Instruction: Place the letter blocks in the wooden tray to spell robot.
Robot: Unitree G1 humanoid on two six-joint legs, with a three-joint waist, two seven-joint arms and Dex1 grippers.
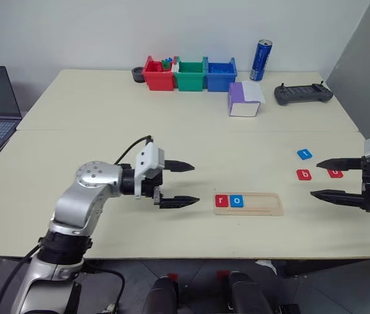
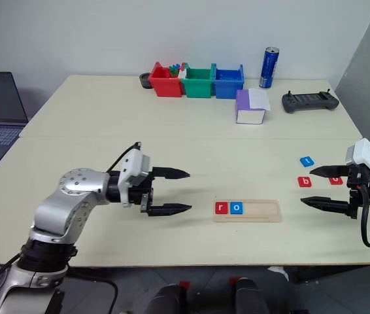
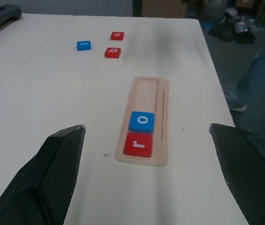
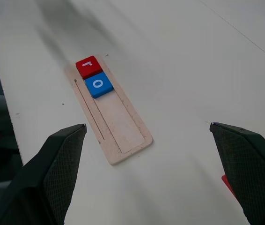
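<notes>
Two letter blocks (image 1: 229,201) sit in the wooden tray (image 1: 257,204), between both wide-open, empty tools.

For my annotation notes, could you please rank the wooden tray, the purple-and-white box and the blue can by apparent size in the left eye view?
1. wooden tray, largest.
2. purple-and-white box.
3. blue can, smallest.
The tray lies nearest the camera, so true sizes stay unsure.
</notes>
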